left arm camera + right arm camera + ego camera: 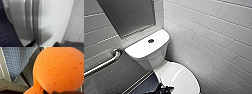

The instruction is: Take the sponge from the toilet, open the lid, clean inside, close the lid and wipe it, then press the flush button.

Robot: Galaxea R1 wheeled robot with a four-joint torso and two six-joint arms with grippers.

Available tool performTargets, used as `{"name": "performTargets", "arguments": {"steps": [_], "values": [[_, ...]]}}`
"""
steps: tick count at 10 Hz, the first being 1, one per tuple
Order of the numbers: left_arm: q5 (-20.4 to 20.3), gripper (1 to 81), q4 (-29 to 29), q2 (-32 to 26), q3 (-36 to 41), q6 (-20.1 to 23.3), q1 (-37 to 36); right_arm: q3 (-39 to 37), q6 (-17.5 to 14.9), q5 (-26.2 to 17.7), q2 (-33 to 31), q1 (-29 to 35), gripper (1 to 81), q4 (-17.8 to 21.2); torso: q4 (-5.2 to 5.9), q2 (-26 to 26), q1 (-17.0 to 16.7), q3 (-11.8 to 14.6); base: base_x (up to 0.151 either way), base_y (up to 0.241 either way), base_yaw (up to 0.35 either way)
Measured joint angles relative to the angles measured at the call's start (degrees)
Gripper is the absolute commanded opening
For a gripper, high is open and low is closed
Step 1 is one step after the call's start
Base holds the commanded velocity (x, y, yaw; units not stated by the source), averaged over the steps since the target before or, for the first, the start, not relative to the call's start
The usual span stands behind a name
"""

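Observation:
The white toilet [149, 53] stands in a tiled corner with its oval lid [182, 78] down over the bowl. The round dark flush button [150, 40] sits in the middle of the tank top. My left gripper [164, 88] is at the near left edge of the lid. In the left wrist view, that gripper [50, 44] is open, with dark fingertips on either side of the lid's rim [37, 25]. The orange sponge [57, 69] looms large in the right wrist view, with my right gripper [60, 92] shut on it.
A metal grab bar [101, 65] runs along the left wall. White tiled walls [214, 37] close in on the right and behind the tank. Dark blue tiled floor [6, 35] lies left of the bowl. A grey panel [129, 15] hangs above the tank.

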Motion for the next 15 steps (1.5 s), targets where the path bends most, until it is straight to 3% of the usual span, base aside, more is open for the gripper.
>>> {"name": "performTargets", "arguments": {"steps": [7, 12, 15], "values": [[0.63, 81.1, 0.0, 3.25, -3.8, -0.88, 0.37, 0.02, 0.0, 0.02, 0.85, 0.02, 1.0, 0.0, 0.09, 0.0, -0.02, 0.02, 0.0, 0.0, 0.0], [-0.24, 81.1, -0.82, 9.18, -10.03, -2.23, 0.94, -1.02, 0.11, 0.02, 1.1, 0.0, 1.0, 0.0, 0.13, -0.04, -0.06, 0.11, 0.0, 0.0, 0.0], [-0.22, 81.1, -1.16, 8.59, -9.44, -5.1, 0.57, -1.33, 0.1, -0.02, 1.32, 0.18, 1.0, -0.02, 0.13, -0.04, -0.06, 0.11, 0.0, 0.0, 0.0]]}}
